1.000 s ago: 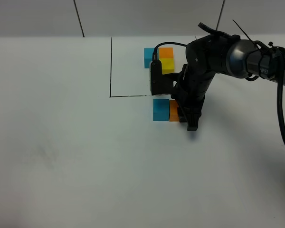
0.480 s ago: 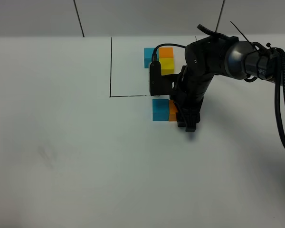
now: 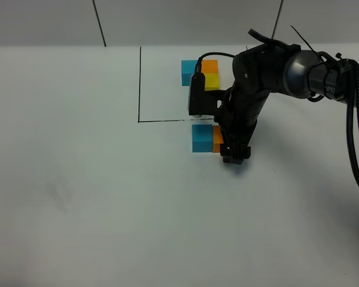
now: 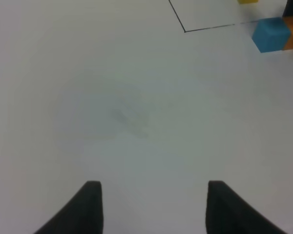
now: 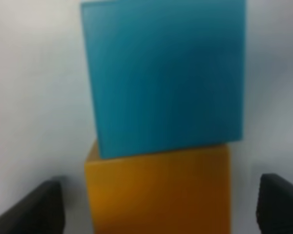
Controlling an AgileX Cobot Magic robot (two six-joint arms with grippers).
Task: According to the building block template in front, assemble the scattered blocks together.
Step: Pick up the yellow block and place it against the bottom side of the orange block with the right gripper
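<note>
Roughly two-thirds done: blue cube (image 3: 201,137) and orange cube (image 3: 218,138) are butted together just outside the template (image 3: 208,76) outline. Right hand (image 5: 158,207) is spread wide around the orange, nothing gripped. Loose yellow cube is barely seen at the right edge, presumably left to add.

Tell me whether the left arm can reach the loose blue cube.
Probably yes: bare table lies between the left gripper and the blue cube; the right gripper straddles only the orange cube.

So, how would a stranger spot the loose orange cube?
On the white table, find the black drawn outline. Just outside its near line, the loose orange cube touches a blue cube. Unlike the outlined orange cube, it sits inside the open right gripper.
</note>
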